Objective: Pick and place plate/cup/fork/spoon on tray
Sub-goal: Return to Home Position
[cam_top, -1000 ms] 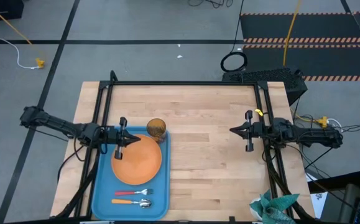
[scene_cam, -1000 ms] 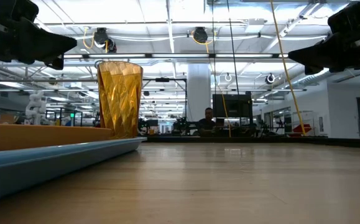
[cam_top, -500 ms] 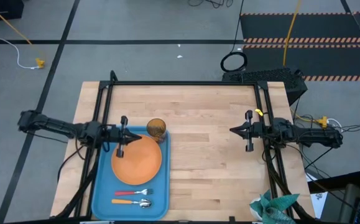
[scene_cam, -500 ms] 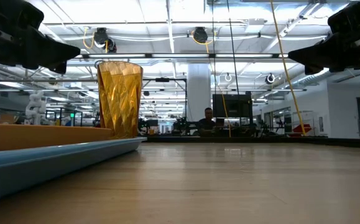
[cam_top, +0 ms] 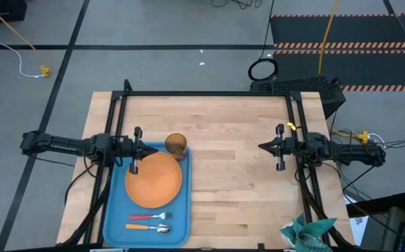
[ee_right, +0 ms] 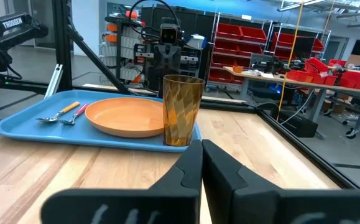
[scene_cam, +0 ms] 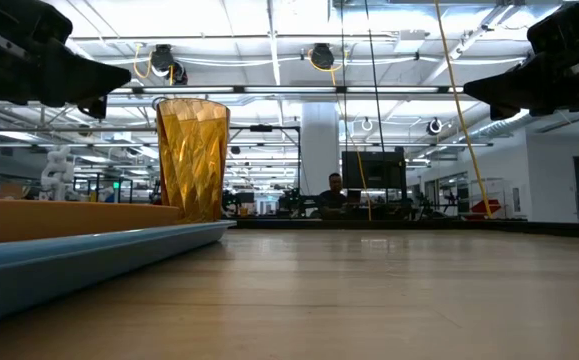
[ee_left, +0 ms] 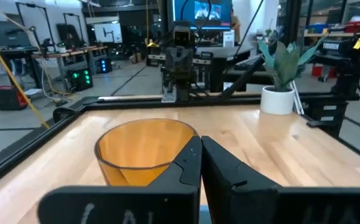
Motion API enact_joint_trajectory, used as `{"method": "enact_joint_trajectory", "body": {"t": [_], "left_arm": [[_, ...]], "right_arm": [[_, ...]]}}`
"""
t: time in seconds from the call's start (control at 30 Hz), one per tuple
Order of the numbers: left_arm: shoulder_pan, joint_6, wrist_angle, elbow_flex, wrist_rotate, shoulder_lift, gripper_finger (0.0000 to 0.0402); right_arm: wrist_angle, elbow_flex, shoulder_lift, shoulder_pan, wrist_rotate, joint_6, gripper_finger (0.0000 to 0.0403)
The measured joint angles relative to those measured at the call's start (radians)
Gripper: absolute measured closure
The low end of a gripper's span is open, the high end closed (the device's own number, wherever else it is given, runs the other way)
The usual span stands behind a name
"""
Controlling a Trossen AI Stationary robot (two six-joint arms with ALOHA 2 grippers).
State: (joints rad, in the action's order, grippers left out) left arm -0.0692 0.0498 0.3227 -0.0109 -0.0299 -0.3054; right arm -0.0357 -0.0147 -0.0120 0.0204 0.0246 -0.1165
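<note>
The light-blue tray (cam_top: 114, 218) lies at the table's near left. On it are the orange plate (cam_top: 154, 180), the amber cup (cam_top: 176, 145) standing upright at its far right corner, and near the front edge the red-handled fork (cam_top: 148, 217) and the orange-handled spoon (cam_top: 150, 228). My left gripper (cam_top: 149, 150) is shut and empty, above the tray's far left part, pointing at the cup (ee_left: 143, 144). My right gripper (cam_top: 261, 147) is shut and empty, above the table's right half. The right wrist view shows the tray (ee_right: 18, 129), the plate (ee_right: 129, 116) and the cup (ee_right: 181, 111).
A black frame (cam_top: 209, 94) runs along the table's far edge and down both sides. A green plant in a white pot (ee_left: 278, 93) stands off the near right corner (cam_top: 307, 234). Bare wood (cam_top: 237, 182) lies between the tray and my right arm.
My left gripper has barely moved, staying shut and empty. The cup and the other things on the tray have kept still.
</note>
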Motion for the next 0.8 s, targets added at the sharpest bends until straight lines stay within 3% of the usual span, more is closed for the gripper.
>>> {"method": "enact_joint_trajectory", "body": {"t": [0.6,0.8], "left_arm": [[0.000,-0.010,-0.302,0.000,0.000,0.293,0.0398],[0.000,-0.005,-0.322,-0.011,-0.001,0.303,0.0396]], "right_arm": [[-0.001,0.000,0.000,0.000,0.000,0.000,0.0403],[-0.001,0.000,0.000,0.000,0.000,0.000,0.0403]]}}
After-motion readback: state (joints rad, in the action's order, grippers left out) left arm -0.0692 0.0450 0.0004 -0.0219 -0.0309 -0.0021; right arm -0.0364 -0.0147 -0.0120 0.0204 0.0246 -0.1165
